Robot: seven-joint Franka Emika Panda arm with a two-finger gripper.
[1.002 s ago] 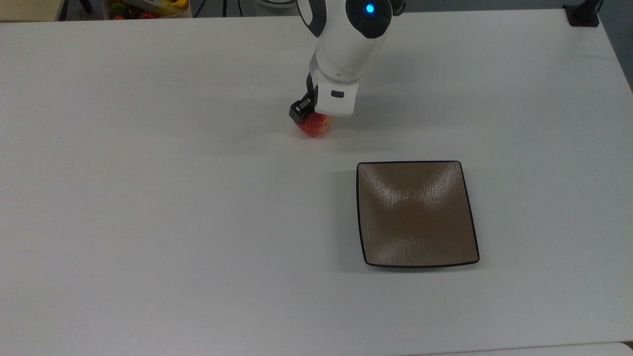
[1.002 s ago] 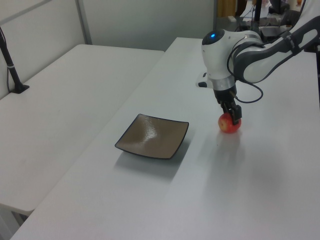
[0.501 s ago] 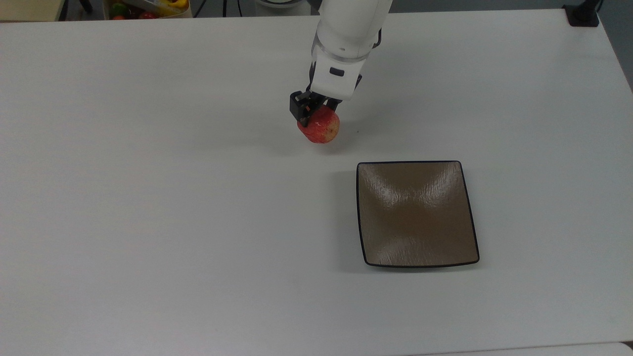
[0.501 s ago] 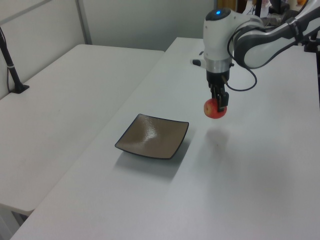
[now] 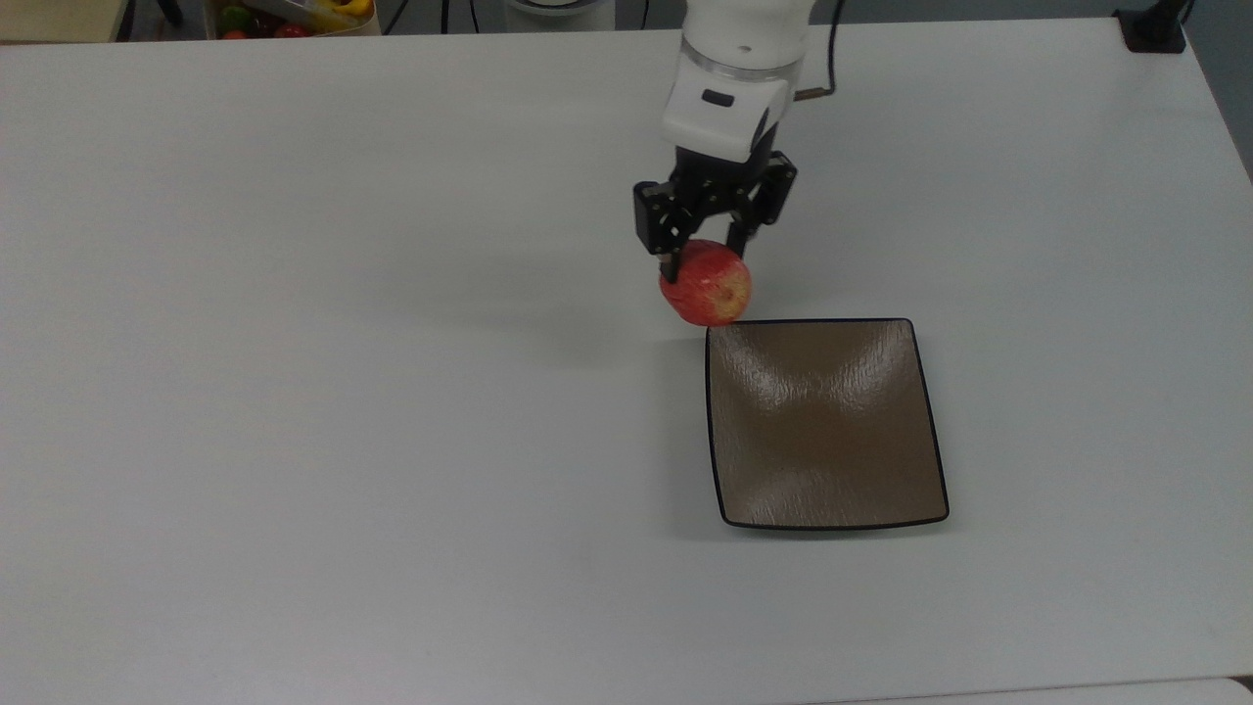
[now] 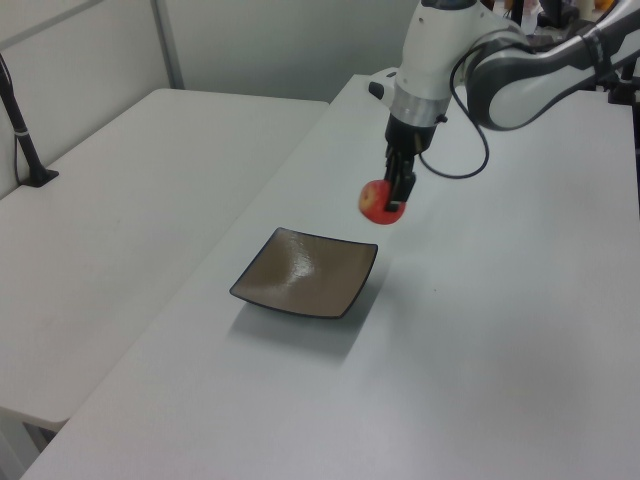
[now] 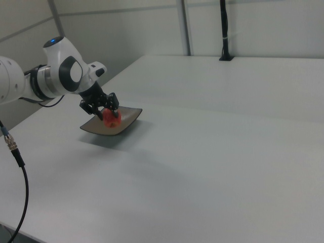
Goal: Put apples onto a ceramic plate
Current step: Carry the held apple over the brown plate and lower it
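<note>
White table fills the scene, bare apart from the task things. Far edge of the top view shows a box of colourful fruit, well away from the action.

Robot arm reaches in from the far side, wrist pointing down.

Plate: square, glossy brown, thin dark rim, flat on the table on the top view's right, nothing on it. Ceramic by the task wording, so likely hard, brittle, slick glaze; a dropped apple may roll or skid toward the dipped middle. Edges curve up a little, which should help keep it in.

Gripper hangs above the table just beyond the plate's far-left corner in the top view, fingers pinching the apple from above on its two sides.

Apple: small, red with yellowish streaks, held in the air off the table, shadow visible below it in the left view. In the right view it sits in front of the plate. Not over the plate's middle yet.

Handling guess: light, firm, round, smooth skin, so it can slip or twist in a two-finger pinch. Best hold is across the widest part, fingers on opposite sides, moderate squeeze to avoid bruising. Lower it close to the plate before letting go, since a round apple rolls.
</note>
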